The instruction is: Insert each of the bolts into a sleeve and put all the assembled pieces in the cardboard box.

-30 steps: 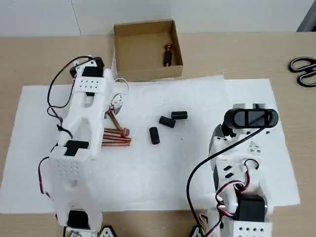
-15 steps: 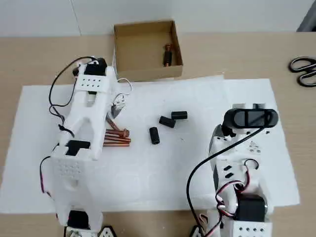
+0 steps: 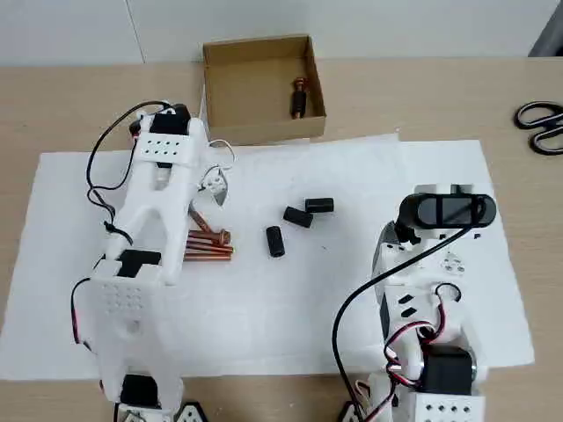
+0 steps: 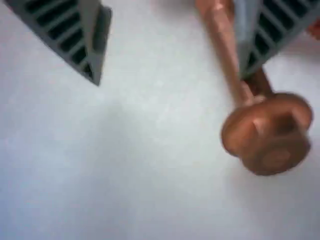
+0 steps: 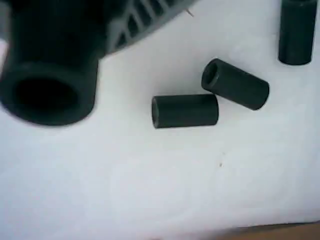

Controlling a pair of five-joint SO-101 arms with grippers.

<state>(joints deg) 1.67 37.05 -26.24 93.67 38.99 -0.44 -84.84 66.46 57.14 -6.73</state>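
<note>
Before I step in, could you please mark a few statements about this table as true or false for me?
1. Three sleeves lie loose on the white sheet. True.
2. The cardboard box is empty. False: one assembled piece lies in it.
3. The left gripper is open, with a bolt beside one finger. True.
4. The scissors lie on the sheet. False: they lie on the bare table, off the sheet.
5. The right gripper holds a fourth sleeve. True.

Left arm (image 3: 151, 220): stretched forward.
Left hand (image 4: 170, 77): jaws spread wide.
Right arm (image 3: 427, 290): folded back.
Right hand (image 5: 75, 50): clamped on a sleeve (image 5: 47, 95).
</note>
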